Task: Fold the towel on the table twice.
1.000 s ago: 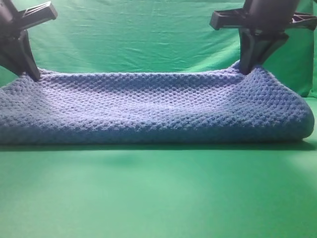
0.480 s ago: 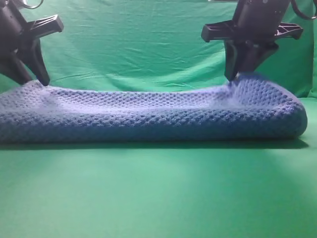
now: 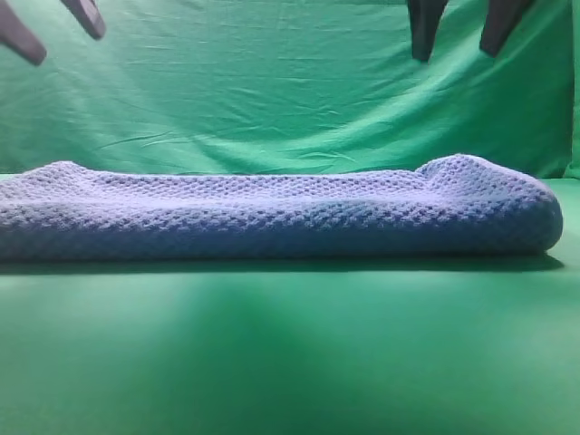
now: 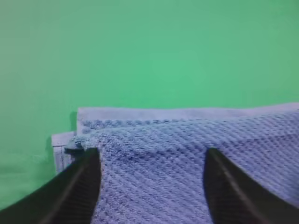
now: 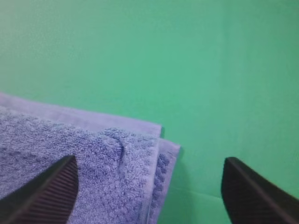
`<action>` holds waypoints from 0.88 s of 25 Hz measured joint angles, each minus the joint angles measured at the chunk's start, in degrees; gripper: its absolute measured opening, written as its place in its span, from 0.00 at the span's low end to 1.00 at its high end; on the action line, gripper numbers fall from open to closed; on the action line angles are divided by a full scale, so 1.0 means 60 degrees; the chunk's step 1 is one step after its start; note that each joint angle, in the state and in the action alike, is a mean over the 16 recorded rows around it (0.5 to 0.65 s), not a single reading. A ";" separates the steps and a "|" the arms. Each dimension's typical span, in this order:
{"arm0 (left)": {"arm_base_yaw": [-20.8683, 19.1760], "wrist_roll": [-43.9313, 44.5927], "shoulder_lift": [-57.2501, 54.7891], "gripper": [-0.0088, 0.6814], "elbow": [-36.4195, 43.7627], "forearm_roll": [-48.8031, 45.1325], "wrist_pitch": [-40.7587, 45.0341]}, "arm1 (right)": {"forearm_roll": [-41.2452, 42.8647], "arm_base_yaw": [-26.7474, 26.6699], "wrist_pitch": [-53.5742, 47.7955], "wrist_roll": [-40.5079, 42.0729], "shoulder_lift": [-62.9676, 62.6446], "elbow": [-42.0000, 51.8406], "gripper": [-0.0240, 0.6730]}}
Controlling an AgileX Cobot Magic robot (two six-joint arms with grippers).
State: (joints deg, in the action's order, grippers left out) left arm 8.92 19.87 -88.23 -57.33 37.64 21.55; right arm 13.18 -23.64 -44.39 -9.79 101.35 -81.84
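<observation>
The towel (image 3: 272, 213) lay folded on the green table (image 3: 290, 353), a long blue-grey band stretching from the left edge of the exterior high view almost to the right edge, its waffle-knit layers stacked and its right end rounded into a thick fold. A wrinkled green backdrop curtain (image 3: 272, 91) hung behind it. Both grippers stood above the cloth and apart from it, with nothing between their fingers. Only the dark fingertips of the left gripper (image 3: 53, 27) showed at the top left corner of that view, spread apart; those of the right gripper (image 3: 464, 32) showed at the top right, likewise spread. In the left wrist view the left gripper (image 4: 152, 186) hung open over the towel's (image 4: 187, 154) left end, where the edges of the layers lay stepped one past another on the table (image 4: 149, 51). In the right wrist view the right gripper (image 5: 149, 196) was released over the towel's (image 5: 70, 149) right corner, where two hemmed edges lay stepped one past the other on the table (image 5: 187, 60).
</observation>
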 joint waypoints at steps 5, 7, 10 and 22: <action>0.0000 0.0066 0.1425 0.40 0.0000 -0.0061 0.0654 | -0.0017 0.0000 -0.1443 0.0001 -0.0794 -0.0802 0.53; 0.0000 0.0086 0.2007 0.28 0.0000 -0.0085 0.0964 | -0.0036 0.0000 -0.1893 0.0001 -0.1225 -0.1008 0.41; 0.0000 0.0104 0.2831 0.14 0.0000 -0.0126 0.1483 | -0.0101 0.0000 -0.2440 0.0004 -0.1965 -0.1186 0.26; 0.0000 0.0112 0.5667 0.01 0.0000 -0.0220 0.3378 | -0.0700 0.0000 -0.3661 0.0349 -0.5581 -0.0676 0.03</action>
State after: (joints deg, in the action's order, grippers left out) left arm 8.92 20.55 -54.23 -57.33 36.32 41.82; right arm 8.99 -23.64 -66.36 -7.69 67.86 -85.89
